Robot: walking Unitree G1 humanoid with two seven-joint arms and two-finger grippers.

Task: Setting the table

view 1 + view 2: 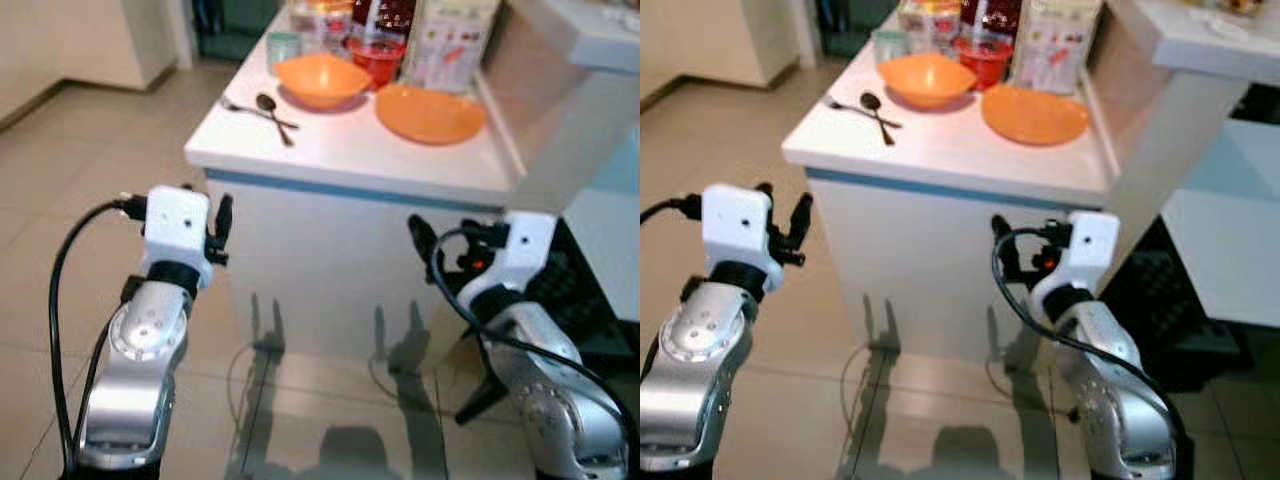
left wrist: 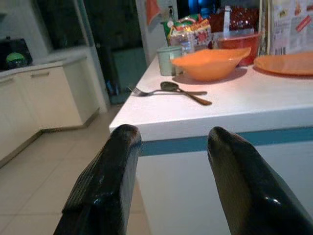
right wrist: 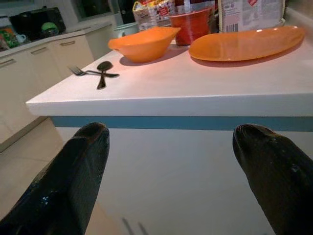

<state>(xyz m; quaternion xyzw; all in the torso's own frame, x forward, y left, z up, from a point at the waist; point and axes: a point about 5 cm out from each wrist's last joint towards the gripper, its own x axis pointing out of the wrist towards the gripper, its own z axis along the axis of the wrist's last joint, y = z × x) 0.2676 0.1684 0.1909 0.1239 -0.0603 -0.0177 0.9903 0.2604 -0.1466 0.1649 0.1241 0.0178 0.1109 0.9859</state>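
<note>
left eye view: a white surface (image 1: 350, 150) with a blue band under its edge stands ahead, and its white front panel lies between both arms and the things on top. on it: one orange bowl (image 1: 322, 78), one orange plate (image 1: 430, 112) to the right of the bowl, one red bowl (image 1: 376, 58) behind them, one pale green cup (image 1: 283, 48), one printed carton (image 1: 448, 42) and food packets at the back. one fork (image 1: 240, 107) and one spoon (image 1: 272, 112) lie crossed near the left edge. the left gripper (image 1: 222, 230) and right gripper (image 1: 422, 238) are raised below the surface edge, touching nothing. right eye view: same layout; a tiled floor (image 1: 790, 330) lies below, a white cabinet (image 1: 1230, 240) stands to the right. left wrist view: two black fingers (image 2: 105, 188) set apart, nothing between them, pointing at the surface corner; fork and spoon lie beyond, orange bowl behind. right wrist view: two fingers (image 3: 73, 181) spread wide, empty, short of the surface front; plate and bowl above.
</note>
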